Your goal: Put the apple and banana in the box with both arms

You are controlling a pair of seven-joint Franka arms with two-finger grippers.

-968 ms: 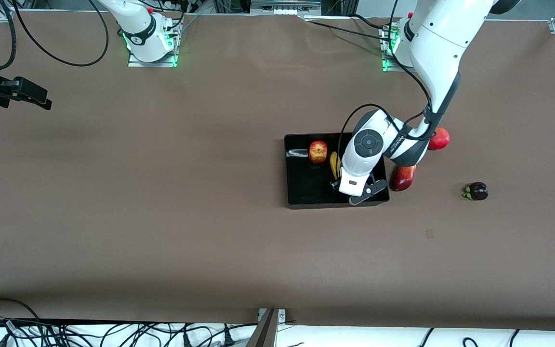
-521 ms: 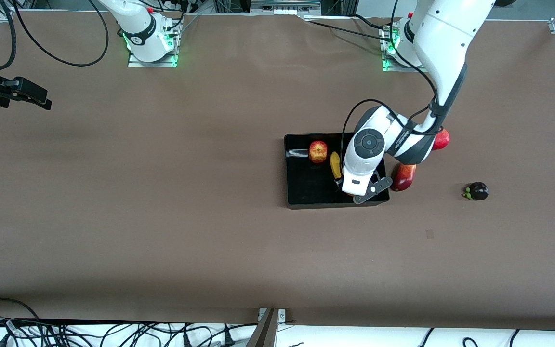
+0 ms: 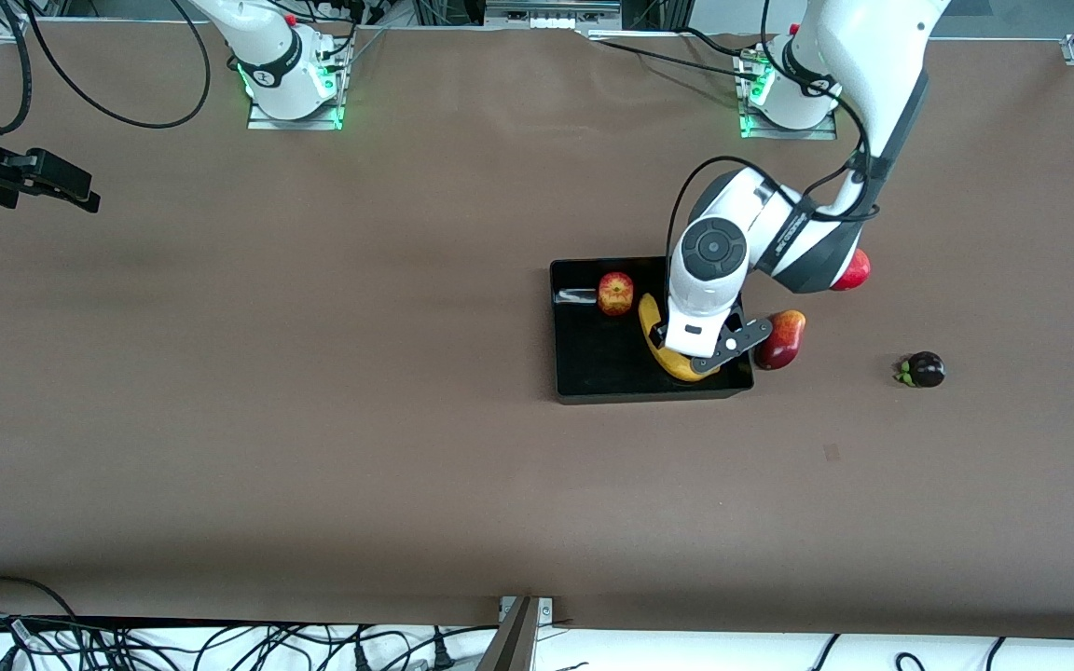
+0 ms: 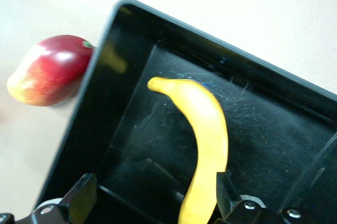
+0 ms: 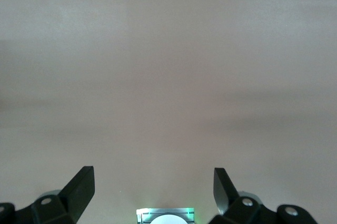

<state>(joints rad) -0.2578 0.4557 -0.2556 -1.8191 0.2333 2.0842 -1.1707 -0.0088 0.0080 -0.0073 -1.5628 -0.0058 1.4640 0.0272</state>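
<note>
Hovering over the box [image 3: 593, 387], the left hand [image 3: 707, 352] has its fingers apart, empty, above the banana [image 3: 672, 365] lying inside; the apple [image 3: 614, 294] sits in the box too, beside the banana. The right hand [image 5: 152, 192] waits, fingers apart, over bare surface [image 3: 313, 419]

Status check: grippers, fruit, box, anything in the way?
Left gripper open above the banana in the box. Right gripper open, waiting over bare table. Apple in box. Nothing blocking.
</note>
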